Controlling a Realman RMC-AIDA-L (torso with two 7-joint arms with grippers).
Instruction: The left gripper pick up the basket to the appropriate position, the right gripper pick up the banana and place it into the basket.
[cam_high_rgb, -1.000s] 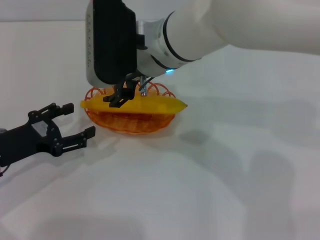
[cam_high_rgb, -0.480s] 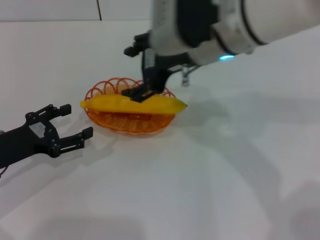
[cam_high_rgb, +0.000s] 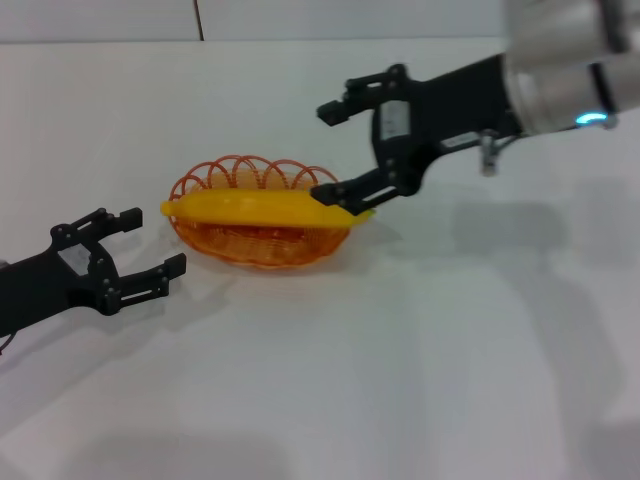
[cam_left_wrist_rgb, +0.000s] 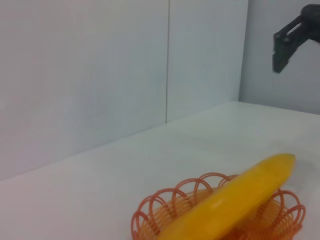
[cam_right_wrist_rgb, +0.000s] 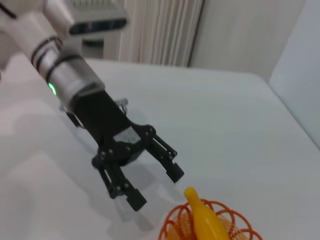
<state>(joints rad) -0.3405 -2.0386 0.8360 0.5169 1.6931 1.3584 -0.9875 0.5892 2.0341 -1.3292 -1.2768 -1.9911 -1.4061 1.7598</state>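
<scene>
One banana (cam_high_rgb: 262, 207) is lying across one basket (cam_high_rgb: 258, 243) on the worktop (cam_high_rgb: 400, 350); my right gripper (cam_high_rgb: 335, 150) and left gripper (cam_high_rgb: 150, 245) are both hovering with fingers released.

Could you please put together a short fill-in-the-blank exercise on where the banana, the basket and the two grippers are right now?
1. The banana lies across the orange ____.
2. The right gripper has its fingers ____ and holds nothing.
3. The left gripper sits open on the basket's ____ side, apart from it.

Missing words: basket; open; left
</scene>
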